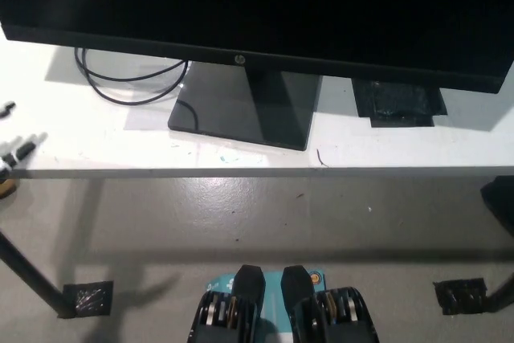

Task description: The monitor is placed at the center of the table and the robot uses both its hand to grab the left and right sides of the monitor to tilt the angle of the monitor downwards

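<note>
While the head view looks steeply down, one monitor (257,6) is seen standing on one white table (96,146), filling the upper part of the picture from the left edge almost to the right edge. The screen is dark and unlit, with a thin black lower bezel (161,47) carrying a small round logo (238,59) near its middle. One black neck and one flat, glossy black base (241,110) are counted beneath it; the base rests on the tabletop, near the front edge. One black cable (128,86) is seen looped on the table just left of the base. One patch of black tape (397,104) lies on the table to the right of the base, partly under the bezel. Two further tape patches are noted on the grey floor, one at the lower left (88,298) beside a dark table leg (28,271) and one at the lower right (459,295).

Only fingertips of the left hand (14,150) are visible at the far left edge, over the table's front corner and clear of the monitor; its grip state cannot be told. The right hand is not seen.
</note>
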